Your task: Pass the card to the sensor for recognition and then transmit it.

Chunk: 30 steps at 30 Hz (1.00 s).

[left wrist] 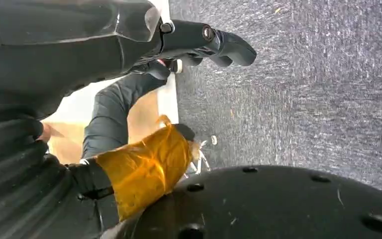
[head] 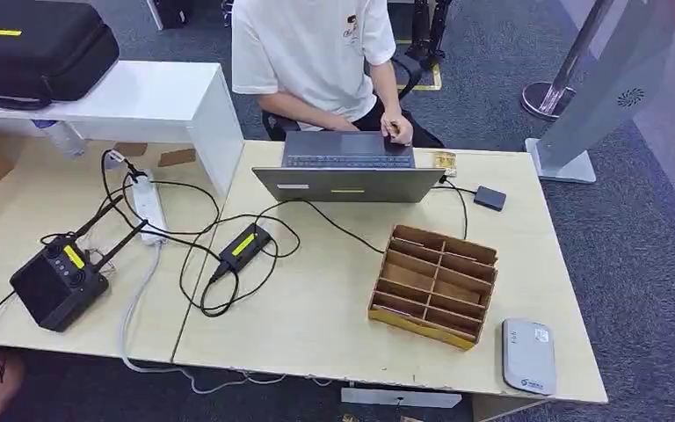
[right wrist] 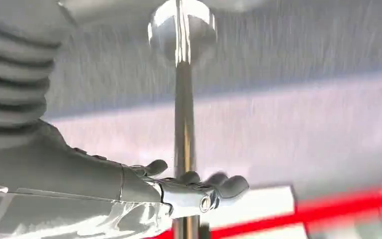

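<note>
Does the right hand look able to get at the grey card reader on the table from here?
Probably yes: the card reader lies bare at the table's near right corner, nothing on it, and the right hand holds nothing.

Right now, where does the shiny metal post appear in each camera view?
Head view: metal post at top right, standing on carpet beyond the table.
Left wrist view: not in it.
Right wrist view: centre, behind the right hand.
Shared landmark: grey carpet.

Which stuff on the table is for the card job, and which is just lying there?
For the job: grey card reader, probably the wooden slotted box.
Just lying about: laptop, power strip, black case, antenna box.
</note>
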Motion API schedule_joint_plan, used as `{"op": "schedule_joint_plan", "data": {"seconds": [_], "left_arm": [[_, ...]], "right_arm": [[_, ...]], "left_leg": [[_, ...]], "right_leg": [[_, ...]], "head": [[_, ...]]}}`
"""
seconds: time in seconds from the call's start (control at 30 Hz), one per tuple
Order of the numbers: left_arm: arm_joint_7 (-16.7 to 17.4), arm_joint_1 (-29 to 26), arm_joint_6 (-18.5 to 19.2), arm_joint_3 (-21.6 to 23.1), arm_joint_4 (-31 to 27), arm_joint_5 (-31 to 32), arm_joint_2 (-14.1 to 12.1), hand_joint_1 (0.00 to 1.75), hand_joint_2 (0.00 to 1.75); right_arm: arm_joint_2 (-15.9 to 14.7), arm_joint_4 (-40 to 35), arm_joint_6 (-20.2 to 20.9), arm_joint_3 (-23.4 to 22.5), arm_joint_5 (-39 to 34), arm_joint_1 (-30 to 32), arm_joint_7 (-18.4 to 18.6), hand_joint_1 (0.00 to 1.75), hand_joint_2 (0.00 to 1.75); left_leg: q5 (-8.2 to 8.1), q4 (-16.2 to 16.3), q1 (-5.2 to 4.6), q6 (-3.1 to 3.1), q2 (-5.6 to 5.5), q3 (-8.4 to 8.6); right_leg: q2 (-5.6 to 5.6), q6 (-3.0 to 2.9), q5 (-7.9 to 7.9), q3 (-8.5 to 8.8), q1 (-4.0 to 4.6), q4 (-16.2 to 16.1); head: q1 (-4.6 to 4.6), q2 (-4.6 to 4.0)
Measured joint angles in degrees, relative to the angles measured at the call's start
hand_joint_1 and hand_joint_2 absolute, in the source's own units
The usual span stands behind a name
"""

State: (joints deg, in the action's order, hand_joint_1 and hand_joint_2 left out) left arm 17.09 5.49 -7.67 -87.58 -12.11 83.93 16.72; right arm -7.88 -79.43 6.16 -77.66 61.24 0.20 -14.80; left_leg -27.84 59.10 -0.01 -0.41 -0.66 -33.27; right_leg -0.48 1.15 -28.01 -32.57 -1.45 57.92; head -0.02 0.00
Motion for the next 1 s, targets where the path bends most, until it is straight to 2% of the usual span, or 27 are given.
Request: {"op": "schedule_joint_plan", "data": {"seconds": [0.13, 0.27, 0.3, 0.37, 0.4, 0.43, 0.5, 0.6, 0.63, 0.67, 0.7, 0.77, 0.87, 1.0], "left_arm": [[0.0, 0.1, 0.3, 0.0, 0.0, 0.5, 0.0, 0.0, 1.75], [-0.2, 0.1, 1.2, 0.2, 0.0, 1.5, -0.1, 0.0, 1.75], [-0.5, 0.1, 1.5, 0.4, 0.0, 1.6, -0.1, 0.0, 0.0], [-1.1, 0.1, 2.3, 0.7, 0.0, 2.1, -0.2, 0.0, 0.0], [-1.2, 0.1, 2.7, 0.9, 0.0, 2.2, -0.2, 0.0, 0.0], [-1.6, 0.0, 3.2, 1.0, 0.0, 2.3, -0.3, 0.0, 1.75], [-2.3, 0.0, 4.2, 1.3, 0.0, 2.4, -0.5, 0.0, 1.75], [-3.0, 0.1, 4.9, 2.0, 0.0, 2.5, -0.6, 0.0, 1.75], [-3.3, 0.1, 5.2, 2.2, 0.0, 2.6, -0.6, 0.0, 0.0], [-3.6, 0.1, 5.4, 2.3, 0.0, 2.6, -0.7, 0.0, 0.0], [-4.1, 0.1, 5.5, 2.5, 0.0, 2.6, -0.7, 0.0, 1.75], [-5.3, 0.1, 5.7, 2.8, 0.0, 2.6, -0.7, 0.0, 1.75], [-8.3, 0.1, 5.5, 4.0, 0.0, 2.8, -0.7, 0.0, 1.75], [-11.2, 0.0, 4.6, 5.6, 0.0, 3.0, -0.7, 0.0, 1.75]], "right_arm": [[-9.2, 7.4, -9.3, 0.0, 0.1, -1.4, 1.4, 0.0, 1.75], [-20.5, 18.3, -14.9, 1.3, -2.1, -4.3, 1.7, 0.0, 1.75], [-23.4, 20.9, -15.1, 2.1, -3.0, -5.7, 1.5, 0.0, 1.75], [-29.2, 24.5, -14.5, 4.4, -6.2, -8.3, 0.1, 0.0, 1.75], [-32.0, 25.5, -13.5, 6.1, -8.6, -10.1, 0.7, 0.0, 1.75], [-34.7, 26.0, -12.3, 9.0, -11.7, -11.6, 2.0, 0.0, 1.75], [-39.6, 25.7, -11.0, 16.3, -17.9, -13.4, 3.7, 0.0, 1.75], [-45.2, 19.4, -10.3, 27.6, -27.2, -13.8, 10.0, 0.0, 1.75], [-46.6, 16.8, -10.3, 31.6, -29.2, -14.2, 11.6, 0.0, 1.75], [-47.9, 14.2, -10.5, 35.7, -30.4, -15.1, 13.2, 0.0, 1.75], [-49.0, 11.8, -10.8, 39.7, -31.0, -16.2, 14.2, 0.0, 1.75], [-50.1, 6.9, -11.2, 48.7, -31.5, -20.1, 16.1, 0.0, 1.75], [-50.3, 2.8, -11.6, 62.8, -30.9, -27.8, 17.6, 0.0, 1.75], [-50.3, 0.6, -13.5, 76.4, -31.2, -34.0, 18.3, 0.0, 1.75]], "left_leg": [[-0.07, 0.1, -0.02, 0.1, 0.02, -0.02], [-0.08, 0.1, -0.08, 0.13, 0.04, -0.11], [-0.1, 0.1, -0.13, 0.17, 0.08, -0.09], [-0.08, 0.1, -0.2, 0.2, 0.15, -0.06], [-0.06, 0.1, -0.21, 0.24, 0.17, -0.11], [-0.01, 0.1, -0.29, 0.31, 0.17, -0.09], [0.04, 0.1, -0.39, 0.38, 0.19, -0.06], [0.1, 0.1, -0.39, 0.37, 0.15, -0.09], [0.11, 0.1, -0.39, 0.37, 0.18, -0.08], [0.11, 0.1, -0.39, 0.37, 0.29, -0.06], [0.1, 0.1, -0.39, 0.36, 0.43, -0.02], [0.1, 0.0, -0.38, 0.35, 0.52, -0.01], [0.17, 0.1, -0.37, 0.3, 0.57, 0.1], [0.29, 0.1, -0.33, 0.21, 0.13, -0.04]], "right_leg": [[0.02, 0.05, -0.01, 0.02, -0.01, 0.0], [0.07, 0.12, 0.04, 0.02, -0.06, 0.0], [0.13, 0.16, 0.06, -0.01, -0.13, 0.0], [0.17, 0.19, 0.08, 0.02, -0.18, 0.0], [0.18, 0.2, 0.09, 0.01, -0.18, 0.1], [0.17, 0.2, 0.09, -0.02, -0.24, 0.1], [0.18, 0.2, 0.09, -0.09, -0.36, 0.2], [0.12, 0.2, 0.09, -0.09, -0.36, 0.2], [0.16, 0.2, 0.09, -0.11, -0.36, 0.3], [0.27, 0.2, 0.09, -0.13, -0.35, 0.3], [0.43, 0.2, 0.09, -0.16, -0.35, 0.4], [0.54, 0.19, 0.09, -0.2, -0.34, 0.4], [0.59, 0.15, 0.12, -0.25, -0.33, 0.4], [0.15, 0.15, 0.13, -0.24, -0.29, 0.4]], "head": [[0.02, 0.0], [-0.02, 0.0], [0.0, 0.0], [-0.04, 0.0], [0.07, 0.0], [-0.04, 0.0], [-0.07, 0.0], [-0.02, 0.0], [-0.02, 0.0], [0.0, 0.0], [-0.04, 0.0], [-0.02, 0.0], [0.0, 0.0], [0.0, 0.0]]}}
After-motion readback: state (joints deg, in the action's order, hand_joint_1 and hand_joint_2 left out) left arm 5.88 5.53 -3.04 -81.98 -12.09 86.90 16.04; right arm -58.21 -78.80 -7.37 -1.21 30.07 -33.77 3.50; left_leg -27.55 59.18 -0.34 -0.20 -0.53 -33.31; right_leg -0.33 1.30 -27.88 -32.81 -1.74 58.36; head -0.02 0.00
